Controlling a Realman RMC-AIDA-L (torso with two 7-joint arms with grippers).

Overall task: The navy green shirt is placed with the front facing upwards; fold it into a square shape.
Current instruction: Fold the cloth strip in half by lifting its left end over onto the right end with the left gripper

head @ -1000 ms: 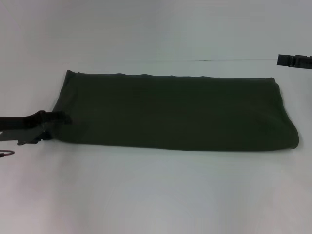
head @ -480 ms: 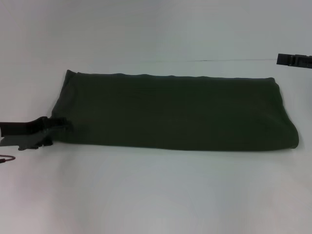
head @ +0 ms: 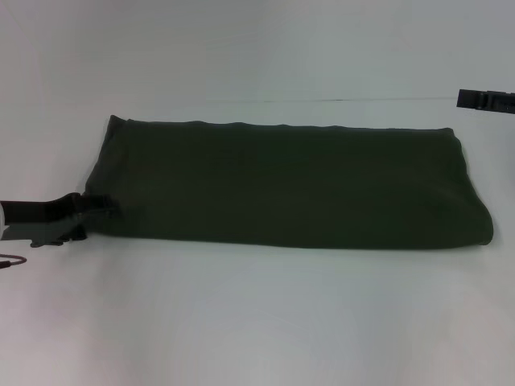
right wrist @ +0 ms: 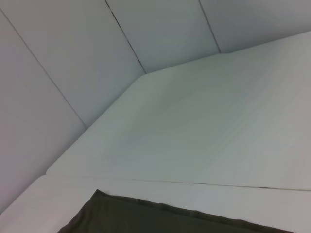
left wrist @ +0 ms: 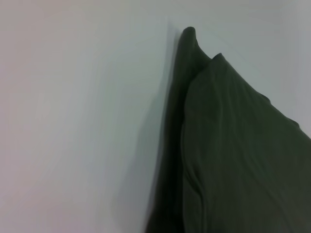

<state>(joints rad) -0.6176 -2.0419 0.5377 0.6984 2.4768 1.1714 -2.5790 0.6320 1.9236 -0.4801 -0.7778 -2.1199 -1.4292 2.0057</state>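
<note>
White counter (head: 257, 322) fills the scene, pale wall panels behind it, and across the middle lies the navy green shirt (head: 290, 185), already doubled into a long flat band running side to side. No lettering shows; the plain fabric is on top. Its right end is a rounded fold, and its left end tapers toward the far corner, with layered edges clear in the left wrist view (left wrist: 233, 145).

Down at the near left corner of that band sits the left hand (head: 103, 206), low on the counter, its tip right at the cloth. Dark on dark, I can't tell whether it's truly clamped or just touching. The right hand (head: 485, 100) is parked high at the far right edge, well apart from the shirt; whether it's spread or closed, I can't tell either. Its wrist camera catches only a sliver of the shirt's edge (right wrist: 160, 218).

By my read, the lengthwise folds are done and the crosswise fold is still to come. Next call: lift that left end cleanly, carry it across onto the right end, and line up the edges so the band halves into a square without dragging the lower layers.
</note>
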